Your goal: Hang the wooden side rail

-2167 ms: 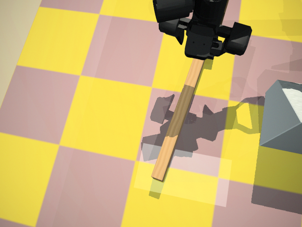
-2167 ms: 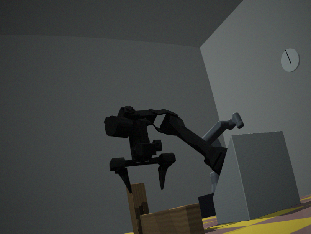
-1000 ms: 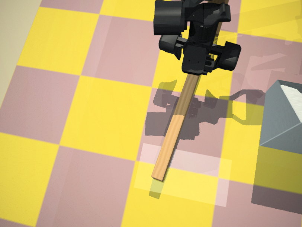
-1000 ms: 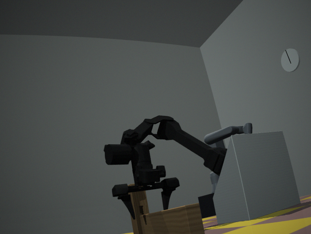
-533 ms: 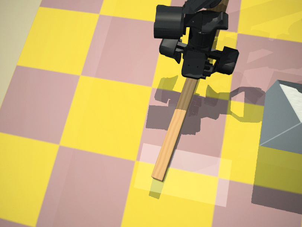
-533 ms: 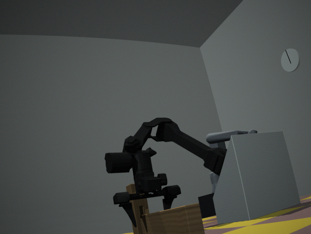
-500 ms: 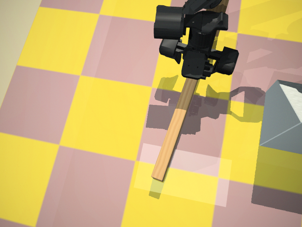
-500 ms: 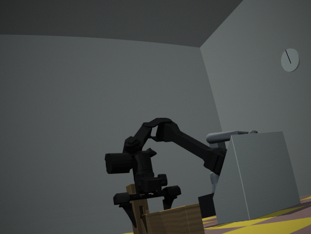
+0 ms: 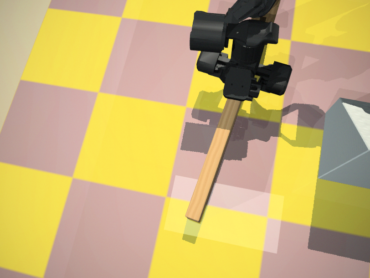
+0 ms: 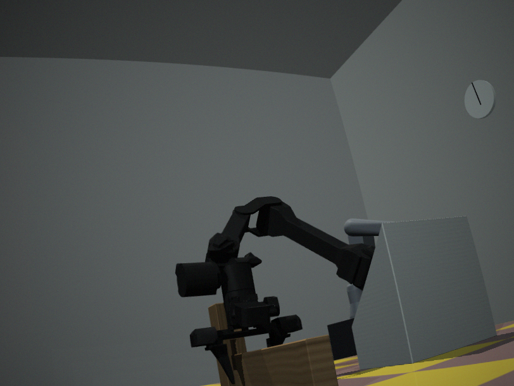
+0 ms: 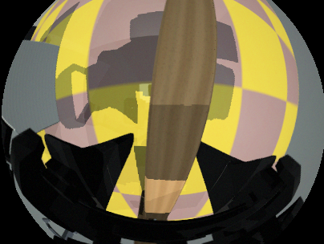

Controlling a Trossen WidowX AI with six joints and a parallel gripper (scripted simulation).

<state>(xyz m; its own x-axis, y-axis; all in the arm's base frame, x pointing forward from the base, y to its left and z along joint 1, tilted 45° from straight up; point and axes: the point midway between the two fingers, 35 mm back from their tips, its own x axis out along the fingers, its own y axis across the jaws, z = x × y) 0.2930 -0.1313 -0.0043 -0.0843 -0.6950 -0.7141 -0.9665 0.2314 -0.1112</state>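
The wooden side rail (image 9: 209, 167) (image 10: 286, 361) (image 11: 181, 67) lies flat on the checkered table (image 9: 119, 134), running from under my gripper towards the near edge. Its hook end is hidden under the gripper body. The headboard post (image 10: 215, 316) stands upright behind the rail, mostly covered by the gripper. My gripper (image 9: 239, 89) (image 10: 249, 353) (image 11: 165, 140) is low over the rail, one finger on each side of it. In the wrist view, strips of table show between each finger and the rail, so the fingers are open and apart from the wood.
A large grey box (image 9: 343, 149) (image 10: 423, 290) stands to the right of the rail. A pale translucent rectangle (image 9: 239, 221) is marked on the table around the rail's near end. A second, light grey arm (image 10: 361, 226) shows behind the box.
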